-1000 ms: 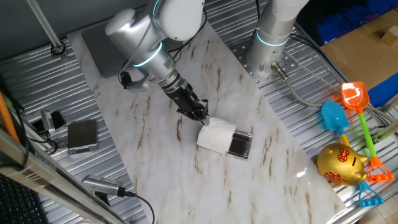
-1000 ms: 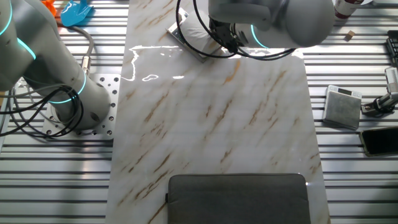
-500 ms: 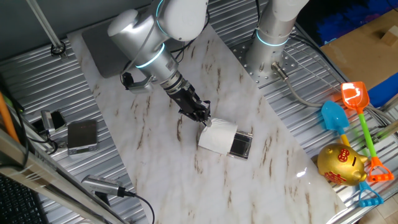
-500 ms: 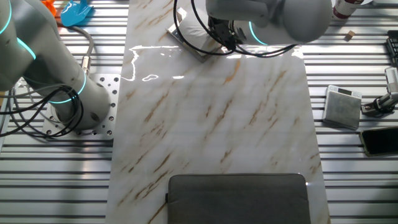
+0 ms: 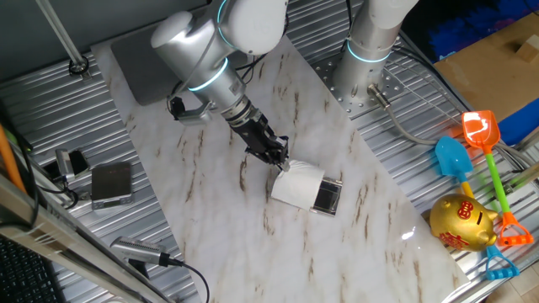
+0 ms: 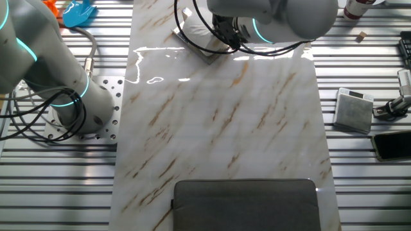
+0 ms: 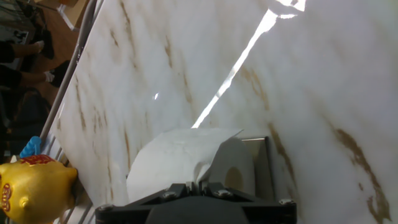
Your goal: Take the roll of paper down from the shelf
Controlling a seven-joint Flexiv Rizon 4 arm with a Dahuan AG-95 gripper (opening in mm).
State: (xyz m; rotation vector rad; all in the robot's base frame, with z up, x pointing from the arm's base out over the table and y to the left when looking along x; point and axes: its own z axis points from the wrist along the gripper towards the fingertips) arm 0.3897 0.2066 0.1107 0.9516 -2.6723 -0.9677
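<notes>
The roll of paper (image 5: pixel 297 185) lies on its side on the shelf (image 5: pixel 325 196), a small stand with a dark glossy top in the middle of the marble board. My gripper (image 5: pixel 280 160) is at the roll's upper left edge, touching it. In the hand view the roll (image 7: pixel 168 165) fills the lower middle, with the shelf's glossy top (image 7: pixel 252 158) to its right. My gripper (image 7: pixel 198 185) has its fingers almost together, with a loose flap of the roll's paper running down between them. In the other fixed view the shelf (image 6: pixel 200 52) shows at the top, partly behind my arm.
A large grey flat plate (image 5: pixel 143 59) lies at the board's far end. A small grey box (image 5: pixel 111 183) with cables sits on the left. A second arm's base (image 5: pixel 362 76) stands at the back right. A gold piggy bank (image 5: pixel 461 223) and toy shovels (image 5: pixel 480 130) lie at the right.
My gripper has shifted a little to the right, and the roll has shifted slightly the same way with it.
</notes>
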